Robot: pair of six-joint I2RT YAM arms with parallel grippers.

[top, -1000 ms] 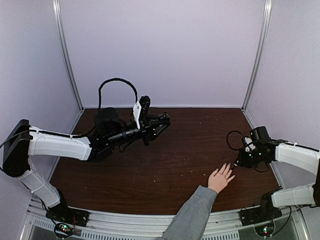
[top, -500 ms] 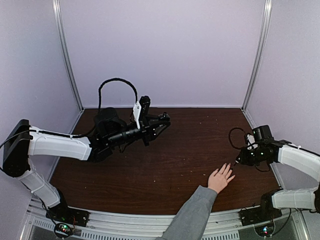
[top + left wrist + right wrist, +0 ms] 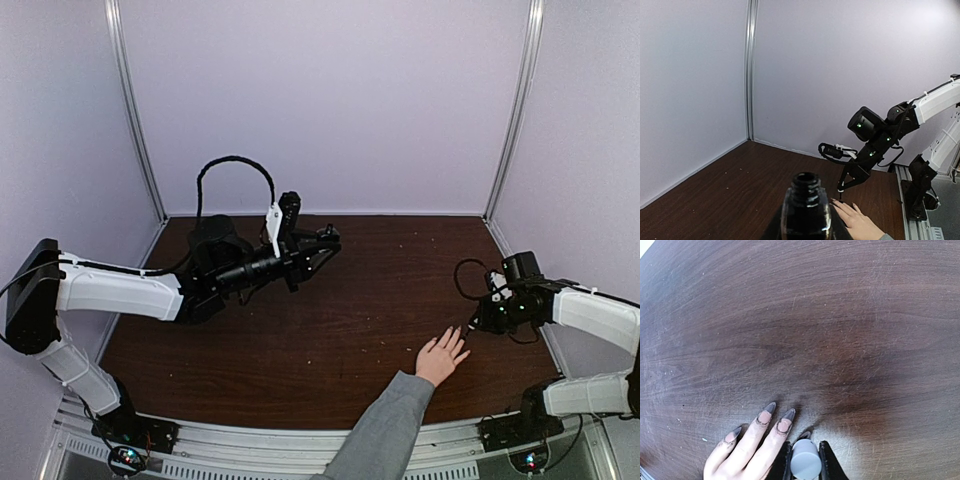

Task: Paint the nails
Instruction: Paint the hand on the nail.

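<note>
Two jobs go together. The left gripper (image 3: pixel 326 241) squeezes the open polish bottle (image 3: pixel 806 210), held up for dipping. The right gripper (image 3: pixel 478 322) pinches the brush cap (image 3: pixel 805 465) close to the nails (image 3: pixel 784 426) to paint them.

White-shelled arms (image 3: pixel 110 290), black joints (image 3: pixel 205 290) — green lights (image 3: pixel 858 126), looping black cables (image 3: pixel 235 158)

The tabletop (image 3: pixel 350 310) lies open midway; the hand (image 3: pixel 441 357) lies just beside the right pincer (image 3: pixel 468 329).

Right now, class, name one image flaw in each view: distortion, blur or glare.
Top external: wide lens tilts the frame posts. Left wrist: the open polish bottle, close up, is soft. Right wrist: sheen on the table; the grey cap is blurred.
</note>
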